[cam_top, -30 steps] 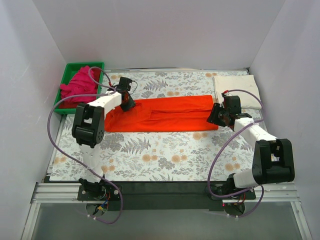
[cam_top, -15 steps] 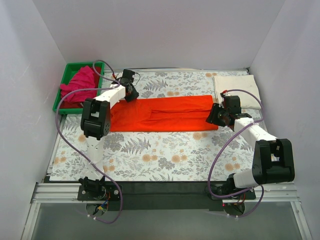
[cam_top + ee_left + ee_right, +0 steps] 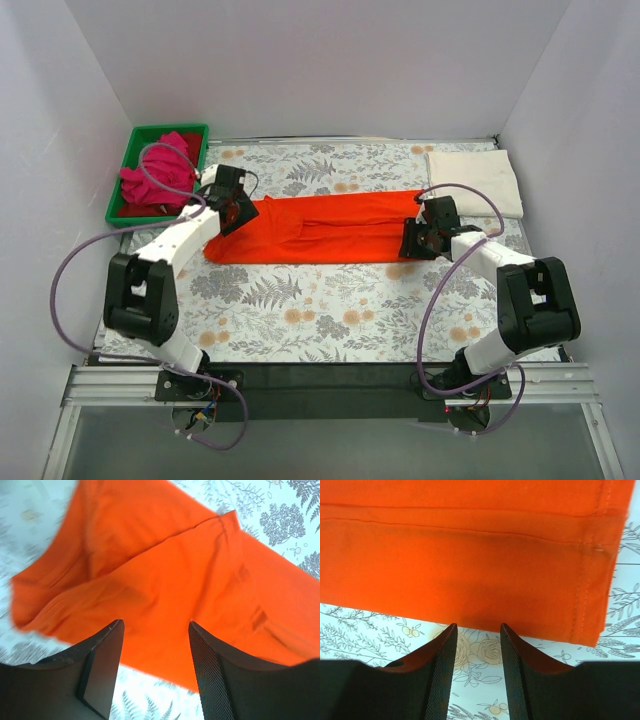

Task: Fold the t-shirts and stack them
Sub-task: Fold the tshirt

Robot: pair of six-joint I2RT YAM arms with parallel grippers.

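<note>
Fabric of the orange-red t-shirt (image 3: 330, 228) runs as a long folded band across the middle of the top view, flat on the grey floral cloth (image 3: 300, 300). We see one arm at each end of it.

The left gripper (image 3: 234, 208) sits over the band's left end, at centre left of the frame. In the left wrist view its two dark fingers (image 3: 100, 670) rise from the bottom edge and stand spread. Orange cloth shows in the gap between them, with nothing pinched. The shirt fills the upper and middle part of that view, creased into overlapping layers. Its lower edge slants down towards the fingertips. The tips do not touch the fabric.

The right gripper (image 3: 415, 240) is at the band's right end, right of centre in the top view. In the right wrist view its fingers (image 3: 440, 675) are parted by a narrower gap that shows only floral print. The shirt's lower edge crosses just above the fingertips. A stitched corner of the shirt lies at the lower right of that frame.

The cream-white t-shirt (image 3: 478, 180) lies folded at the upper right of the top view, close behind the right gripper. The magenta-pink t-shirt (image 3: 158, 178) is bunched inside the green tray (image 3: 170, 128) at the upper left, near the left gripper but not touching it.
</note>
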